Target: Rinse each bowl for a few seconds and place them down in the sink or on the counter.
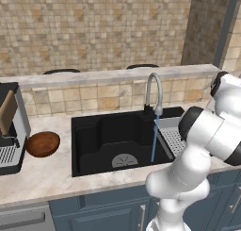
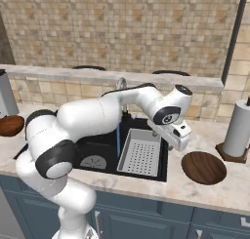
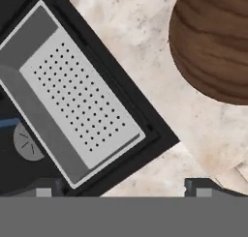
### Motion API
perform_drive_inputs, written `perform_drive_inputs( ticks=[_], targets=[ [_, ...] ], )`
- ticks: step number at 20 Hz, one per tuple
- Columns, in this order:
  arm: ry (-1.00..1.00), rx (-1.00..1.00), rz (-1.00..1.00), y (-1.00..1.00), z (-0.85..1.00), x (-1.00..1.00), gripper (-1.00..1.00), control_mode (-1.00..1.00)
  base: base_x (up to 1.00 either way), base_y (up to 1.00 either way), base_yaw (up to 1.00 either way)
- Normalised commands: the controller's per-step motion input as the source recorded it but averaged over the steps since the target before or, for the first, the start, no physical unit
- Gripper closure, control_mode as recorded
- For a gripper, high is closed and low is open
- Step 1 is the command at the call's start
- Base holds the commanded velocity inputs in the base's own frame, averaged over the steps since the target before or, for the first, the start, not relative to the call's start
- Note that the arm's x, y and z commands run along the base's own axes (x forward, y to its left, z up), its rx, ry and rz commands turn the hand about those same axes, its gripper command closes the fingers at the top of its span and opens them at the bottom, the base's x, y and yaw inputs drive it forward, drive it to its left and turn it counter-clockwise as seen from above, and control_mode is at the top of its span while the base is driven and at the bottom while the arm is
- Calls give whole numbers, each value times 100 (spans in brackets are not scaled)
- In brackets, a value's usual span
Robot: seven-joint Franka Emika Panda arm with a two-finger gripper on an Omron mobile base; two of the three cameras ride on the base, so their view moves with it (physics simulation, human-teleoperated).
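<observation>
1. We see the black sink [image 1: 101, 140] set into the pale marbled surface [image 2: 205, 191], with a thin stream of water [image 1: 154, 139] running from the curved silver tap [image 1: 153, 91] down toward the round drain [image 1: 124, 160]
2. A grey perforated tray [image 2: 141, 157] sits in the right part of the sink, just beside the stream
3. One bowl [image 2: 203, 168] rests on the surface to the right of the sink, near its corner; in the hand view it lies at the upper right, apart from the sink's edge
4. The other bowl [image 1: 42, 144] rests on the surface to the left of the sink, just beside a grey appliance [image 1: 9, 131]
5. Our fingers [image 3: 123, 185] are spread wide and grasp nothing; they hang above the surface at the sink's right corner, between the tray and the nearer bowl
6. A paper towel roll [image 2: 242, 128] stands upright on the surface beyond the right-hand bowl
</observation>
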Motion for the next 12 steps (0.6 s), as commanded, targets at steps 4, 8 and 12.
perform_drive_inputs(
  ticks=[4,8,12],
  targets=[
    [-4,-28,54,-6,-8,0,-100,-100,0,0,0],
    [4,-26,34,-3,-7,0,-100,-100,0,0,0],
    [16,-15,16,-3,-9,0,-100,-100,0,0,0]
  ],
)
